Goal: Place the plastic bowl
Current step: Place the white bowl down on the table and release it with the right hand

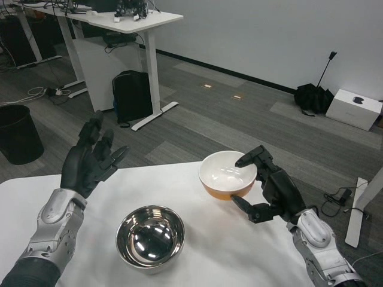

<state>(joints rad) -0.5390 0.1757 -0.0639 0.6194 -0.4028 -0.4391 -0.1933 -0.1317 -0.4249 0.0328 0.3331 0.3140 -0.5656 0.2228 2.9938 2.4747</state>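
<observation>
The plastic bowl (226,176), white inside and orange outside, hangs just above the far right part of the white table (72,251). My right hand (272,188) grips it by its right rim, one finger over the rim and the thumb under the base. My left hand (90,161) is raised over the table's far left edge, fingers spread, holding nothing. A shiny steel bowl (150,237) stands on the table between my two arms, nearer to me than the plastic bowl.
Beyond the table lies grey carpet with a white desk (128,21), a black backpack (133,98) under it, and a black bin (20,133) at the left. A white box (356,109) and a black bag (311,95) sit by the far wall.
</observation>
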